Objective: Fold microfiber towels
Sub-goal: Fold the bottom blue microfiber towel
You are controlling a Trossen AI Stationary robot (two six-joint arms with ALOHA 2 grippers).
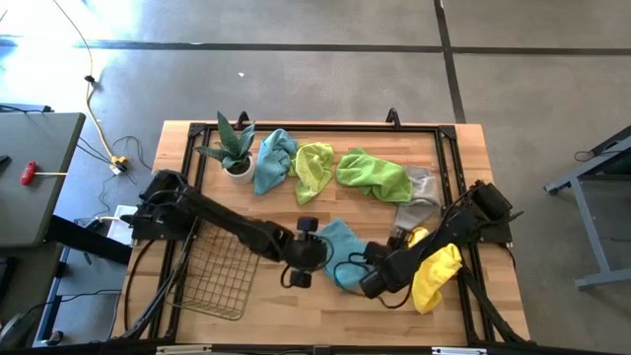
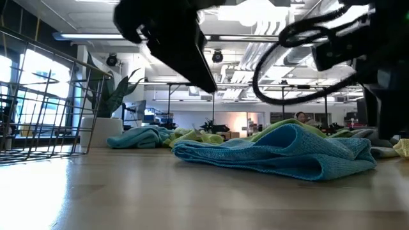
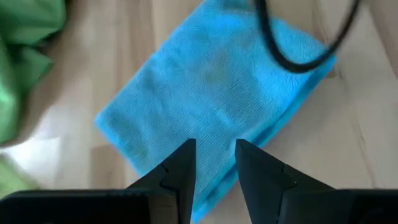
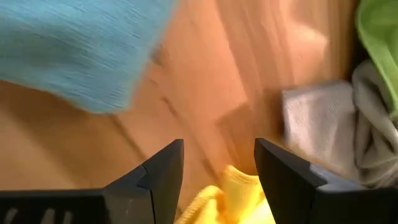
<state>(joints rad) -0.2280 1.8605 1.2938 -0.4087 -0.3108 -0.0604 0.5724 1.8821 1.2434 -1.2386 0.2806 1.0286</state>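
- While the teal towel lies folded over in the lower centre of the high view, it is flanked by both claws, so the fold of this cloth is judged to be the step in hand
- In the left wrist view the left claw is seen just above the teal cloth's near edge, its fingers set a narrow gap apart with nothing pinched between them
- The right claw is partly open and empty above bare table, with the yellow towel showing between its fingers and a pale grey towel just beyond
- In the high view the yellow towel is draped at the lower right, beside the right arm
- More towels are bunched along the upper middle of the table: another teal one, a lime one and a green one
- The next move is judged to call for the loose teal edge to be pinched and carried across, or for the cloth to be pressed flat
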